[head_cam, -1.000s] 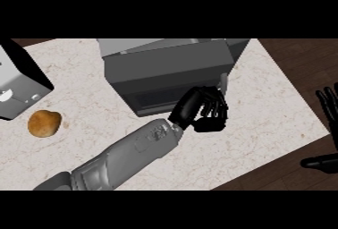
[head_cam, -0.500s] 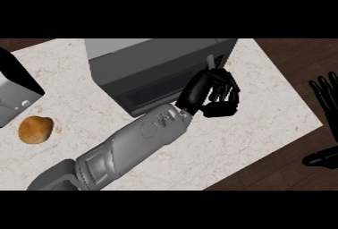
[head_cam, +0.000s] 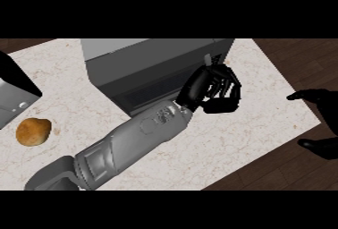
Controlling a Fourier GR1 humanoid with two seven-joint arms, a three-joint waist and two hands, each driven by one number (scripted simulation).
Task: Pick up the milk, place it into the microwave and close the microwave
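Note:
The grey microwave (head_cam: 152, 58) stands at the back of the marble counter (head_cam: 264, 120), its dark front (head_cam: 148, 91) facing me. My left arm reaches across from the lower left. My left hand (head_cam: 213, 87) lies against the microwave's front right corner, fingers relaxed and thumb spread below them. A thin pale sliver (head_cam: 214, 58) shows just above the fingers; I cannot tell what it is. No milk shows anywhere in view. My right hand (head_cam: 315, 95) shows at the right edge, off the counter, open and holding nothing.
A brown, rounded piece of food (head_cam: 34, 132) lies on the counter at the left. A grey and black appliance (head_cam: 14, 96) pokes in from the left edge. The counter's right edge runs diagonally, with dark wooden floor (head_cam: 297, 58) beyond.
My left hand has slid farther back along the microwave's right front corner. The whole scene has shifted slightly left in view. My right hand's fingers have dropped lower at the right edge.

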